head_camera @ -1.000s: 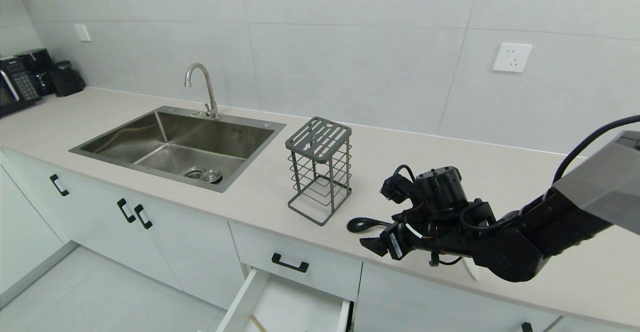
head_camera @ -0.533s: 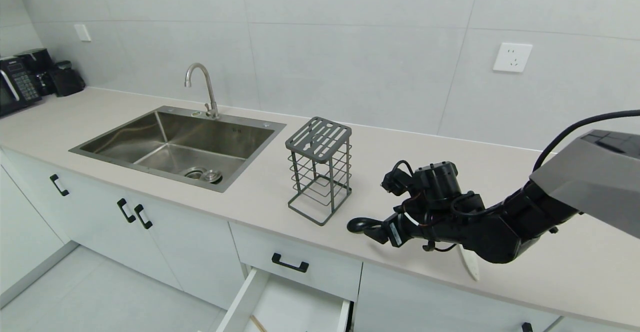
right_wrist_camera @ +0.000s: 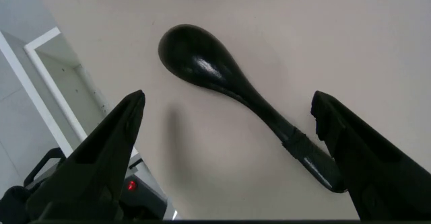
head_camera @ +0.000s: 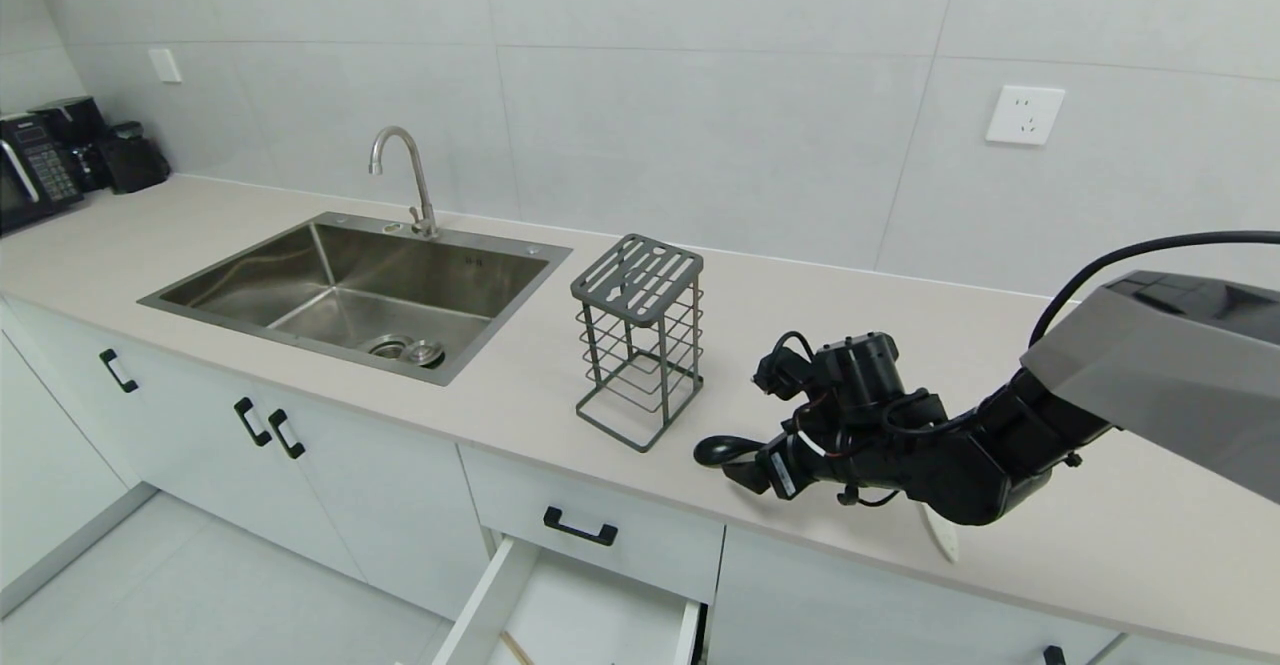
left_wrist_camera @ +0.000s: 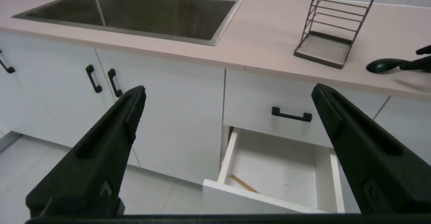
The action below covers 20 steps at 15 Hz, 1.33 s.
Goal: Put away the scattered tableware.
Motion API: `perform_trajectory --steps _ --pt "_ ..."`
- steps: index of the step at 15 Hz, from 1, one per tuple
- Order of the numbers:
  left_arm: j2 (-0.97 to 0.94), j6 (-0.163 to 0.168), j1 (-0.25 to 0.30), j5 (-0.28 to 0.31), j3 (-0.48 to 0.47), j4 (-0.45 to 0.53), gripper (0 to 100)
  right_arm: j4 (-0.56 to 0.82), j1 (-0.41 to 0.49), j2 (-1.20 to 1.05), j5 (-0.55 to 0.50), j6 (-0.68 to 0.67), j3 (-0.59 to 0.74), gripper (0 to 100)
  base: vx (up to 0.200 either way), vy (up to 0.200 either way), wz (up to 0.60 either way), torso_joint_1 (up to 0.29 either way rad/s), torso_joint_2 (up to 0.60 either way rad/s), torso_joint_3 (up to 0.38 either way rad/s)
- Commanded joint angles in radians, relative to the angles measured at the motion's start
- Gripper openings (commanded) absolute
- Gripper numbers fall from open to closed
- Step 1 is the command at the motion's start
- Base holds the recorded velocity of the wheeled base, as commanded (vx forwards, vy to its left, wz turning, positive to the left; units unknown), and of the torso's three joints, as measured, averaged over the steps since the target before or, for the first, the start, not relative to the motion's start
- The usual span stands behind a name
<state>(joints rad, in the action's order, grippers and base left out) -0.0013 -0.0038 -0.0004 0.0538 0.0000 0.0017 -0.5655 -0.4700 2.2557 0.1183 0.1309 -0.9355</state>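
Observation:
A black spoon [head_camera: 718, 450] lies on the beige counter [head_camera: 520, 385] near its front edge, to the right of the dark wire cutlery rack [head_camera: 638, 340]. My right gripper [head_camera: 752, 471] hovers low over the spoon's handle. In the right wrist view the spoon [right_wrist_camera: 202, 59] lies between the spread fingers [right_wrist_camera: 101, 163], and the right gripper [right_wrist_camera: 229, 163] is open around it without touching. My left gripper [left_wrist_camera: 229, 157] is open and holds nothing, in front of the cabinets below the counter. From there the spoon [left_wrist_camera: 390, 64] and the rack [left_wrist_camera: 333, 22] show above.
A white utensil [head_camera: 938, 530] lies on the counter under my right arm. A steel sink [head_camera: 350, 290] with a tap sits left of the rack. Below the counter a drawer [left_wrist_camera: 283, 177] stands pulled out. Black appliances [head_camera: 60, 155] stand at the far left.
My right arm has dropped lower and shifted slightly left, bringing its gripper closer over the spoon's handle. The spoon and rack have not moved.

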Motion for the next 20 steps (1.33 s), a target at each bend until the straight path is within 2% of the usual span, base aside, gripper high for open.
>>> perform_trajectory --steps 1,20 --pt "0.001 -0.001 0.0 0.0 0.0 0.0 100 -0.001 0.004 0.004 0.0 0.0 -0.002 100 0.0 0.0 0.0 0.0 0.0 0.0" --pt "0.001 -0.001 0.0 0.0 0.0 0.0 100 -0.02 0.007 0.102 -0.005 -0.008 -0.068 100 0.0 0.0 0.0 0.0 0.0 0.0"
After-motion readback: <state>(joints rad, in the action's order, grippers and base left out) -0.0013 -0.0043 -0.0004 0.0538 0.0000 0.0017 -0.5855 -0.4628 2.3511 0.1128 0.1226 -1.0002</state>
